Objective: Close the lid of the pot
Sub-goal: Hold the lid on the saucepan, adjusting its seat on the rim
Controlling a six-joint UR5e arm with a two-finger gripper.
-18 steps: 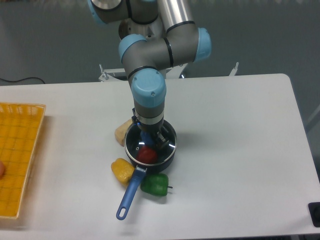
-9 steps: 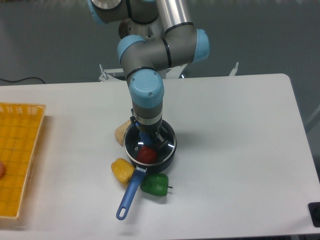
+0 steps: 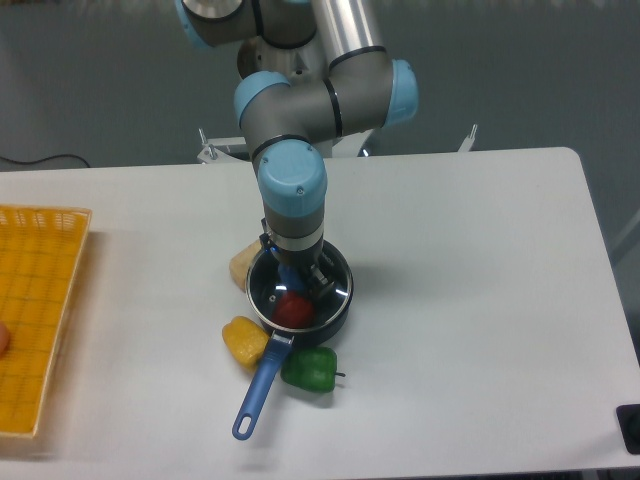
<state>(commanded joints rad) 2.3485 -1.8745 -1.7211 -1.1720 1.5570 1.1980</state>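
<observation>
Centrally, pot lid (image 3: 322, 290) on pot (image 3: 335, 318), vegetables alongside.

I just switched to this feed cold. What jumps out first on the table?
The arm stands straight down over the pot at the table's centre, its gripper at the blue knob of the pot lid, which lies on the pot with something red visible through the glass. A yellow pepper and a green pepper flank the pot's long blue handle, and an orange-yellow basket sits at the left edge.

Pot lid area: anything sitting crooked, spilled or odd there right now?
Nothing stands out. The pot lid lies level on the pot, a red item visible through the glass; the gripper is at its knob. Nothing spilled.
</observation>
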